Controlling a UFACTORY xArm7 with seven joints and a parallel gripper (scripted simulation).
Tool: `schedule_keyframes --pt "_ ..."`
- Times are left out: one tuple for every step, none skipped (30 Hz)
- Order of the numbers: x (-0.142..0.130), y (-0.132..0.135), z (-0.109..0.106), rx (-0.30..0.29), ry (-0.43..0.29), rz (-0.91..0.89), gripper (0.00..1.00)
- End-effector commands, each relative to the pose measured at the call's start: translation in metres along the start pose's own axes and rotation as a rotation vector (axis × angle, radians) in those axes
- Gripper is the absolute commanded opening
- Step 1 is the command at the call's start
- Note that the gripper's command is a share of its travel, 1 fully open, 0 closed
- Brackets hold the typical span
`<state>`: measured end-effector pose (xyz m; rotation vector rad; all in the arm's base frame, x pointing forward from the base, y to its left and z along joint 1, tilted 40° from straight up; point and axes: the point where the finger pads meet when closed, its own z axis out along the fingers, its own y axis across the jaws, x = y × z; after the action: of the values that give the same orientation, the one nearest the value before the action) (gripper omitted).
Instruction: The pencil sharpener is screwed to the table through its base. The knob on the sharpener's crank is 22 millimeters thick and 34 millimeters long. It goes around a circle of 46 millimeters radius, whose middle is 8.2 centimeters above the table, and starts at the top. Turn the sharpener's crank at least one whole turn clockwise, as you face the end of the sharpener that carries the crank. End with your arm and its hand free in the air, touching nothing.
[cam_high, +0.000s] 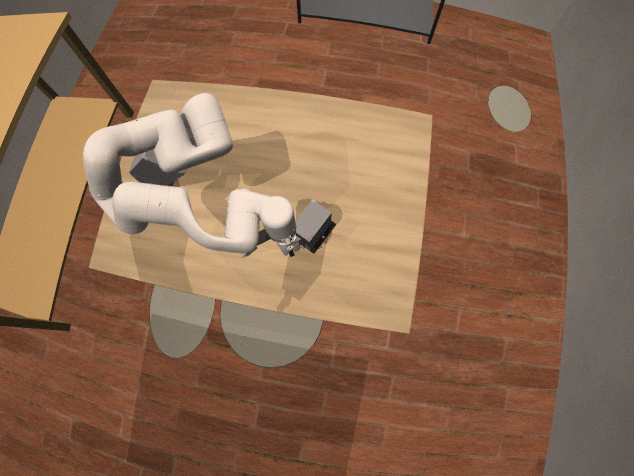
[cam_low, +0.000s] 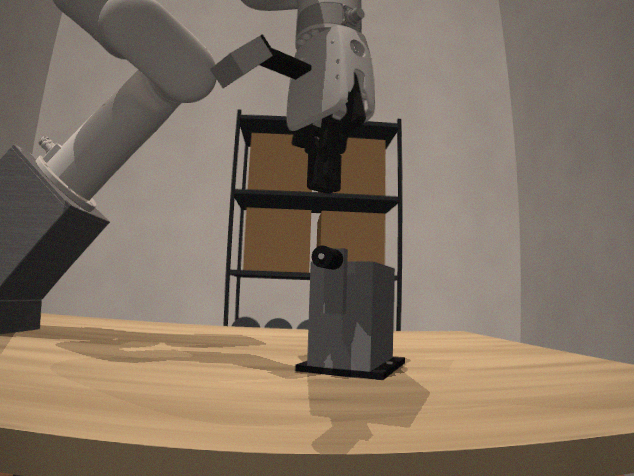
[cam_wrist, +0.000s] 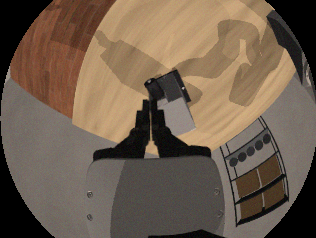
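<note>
The grey pencil sharpener (cam_high: 313, 219) (cam_low: 353, 317) (cam_wrist: 175, 110) stands on a black base plate (cam_low: 381, 371) near the middle of the wooden table (cam_high: 358, 153) (cam_low: 153, 399). Its black crank knob (cam_low: 326, 257) (cam_wrist: 153, 85) sits at the top of its circle, on the end facing the exterior camera. My gripper (cam_low: 323, 185) (cam_wrist: 150, 108) (cam_high: 291, 251) is shut with nothing between the fingers. It hangs straight above the knob with a clear gap, fingers pointing down.
The arm's grey base block (cam_low: 30, 235) stands at the table's left. A black shelf rack (cam_low: 235, 204) with brown boxes stands behind the table. A wooden bench (cam_high: 35, 204) lies left of the table.
</note>
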<state>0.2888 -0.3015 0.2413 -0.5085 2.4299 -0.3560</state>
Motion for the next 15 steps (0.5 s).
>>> schedule_keyframes --pt "0.0002 -0.0011 -0.001 -0.002 -0.006 -0.167 0.0" --pt "0.0002 -0.0012 -0.0009 -0.002 -0.006 -0.207 0.0" --pt "0.0002 -0.0012 -0.0009 -0.002 -0.006 -0.207 0.0" --pt "0.0002 -0.0012 -0.0009 -0.002 -0.006 -0.207 0.0" --pt "0.0003 -0.0012 -0.0009 -0.002 -0.006 -0.25 0.0" --pt "0.0004 -0.0012 -0.0008 -0.002 -0.006 -0.289 0.0" --pt "0.0004 -0.0013 -0.0008 -0.001 -0.006 -0.325 0.0" --pt "0.0005 -0.0013 -0.0008 -0.001 -0.006 -0.357 0.0" --pt "0.0005 -0.0013 -0.0007 -0.001 -0.006 -0.385 0.0" --pt "0.0006 -0.0013 -0.0007 -0.001 -0.006 -0.409 0.0" --pt "0.0006 -0.0013 -0.0007 -0.001 -0.006 -0.43 0.0" --pt "0.0007 -0.0013 -0.0006 -0.001 -0.006 -0.448 0.0" --pt "0.0007 -0.0014 -0.0006 -0.001 -0.006 -0.462 0.0" --pt "0.0007 -0.0014 -0.0006 -0.001 -0.006 -0.473 0.0" --pt "0.0007 -0.0014 -0.0006 -0.001 -0.006 -0.482 0.0"
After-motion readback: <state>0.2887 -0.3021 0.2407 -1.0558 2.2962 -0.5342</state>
